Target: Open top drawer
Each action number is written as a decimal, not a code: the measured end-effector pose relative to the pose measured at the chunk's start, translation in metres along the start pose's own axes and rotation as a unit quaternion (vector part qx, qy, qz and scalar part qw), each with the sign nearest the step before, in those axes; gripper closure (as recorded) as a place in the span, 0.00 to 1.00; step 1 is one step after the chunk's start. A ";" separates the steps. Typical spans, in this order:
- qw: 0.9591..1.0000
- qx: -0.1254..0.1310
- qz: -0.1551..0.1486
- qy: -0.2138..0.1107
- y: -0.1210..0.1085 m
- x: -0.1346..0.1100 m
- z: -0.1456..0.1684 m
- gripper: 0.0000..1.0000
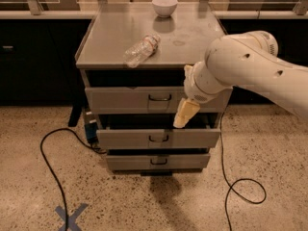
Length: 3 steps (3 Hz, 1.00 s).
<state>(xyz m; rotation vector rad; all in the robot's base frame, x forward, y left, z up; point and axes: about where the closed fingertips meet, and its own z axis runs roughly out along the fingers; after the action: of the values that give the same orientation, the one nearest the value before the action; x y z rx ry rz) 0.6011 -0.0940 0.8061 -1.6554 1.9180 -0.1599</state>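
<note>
The top drawer (125,100) is the wide grey front just under the cabinet's top, with a small dark wire handle (160,98) at its centre. A dark gap shows above its front. My gripper (185,114) is cream-coloured and hangs from the white arm (240,66). It points down just right of the handle, in front of the drawer's lower edge and apart from the handle.
Two shorter grey drawers, the middle (159,138) and the bottom (159,161), sit below. A clear plastic bottle (141,49) lies on the cabinet top and a white bowl (164,6) stands at its back. Black cables (48,158) and a blue tape X (70,215) lie on the floor.
</note>
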 end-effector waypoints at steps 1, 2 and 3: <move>0.999 0.003 0.028 -0.018 -0.022 0.005 0.026 0.00; 0.998 -0.009 0.048 -0.034 -0.033 0.011 0.053 0.00; 0.997 -0.027 0.060 -0.050 -0.037 0.016 0.072 0.00</move>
<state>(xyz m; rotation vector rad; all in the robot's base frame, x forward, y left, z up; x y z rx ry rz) 0.6691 -0.0965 0.7586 -1.5468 1.9552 0.0216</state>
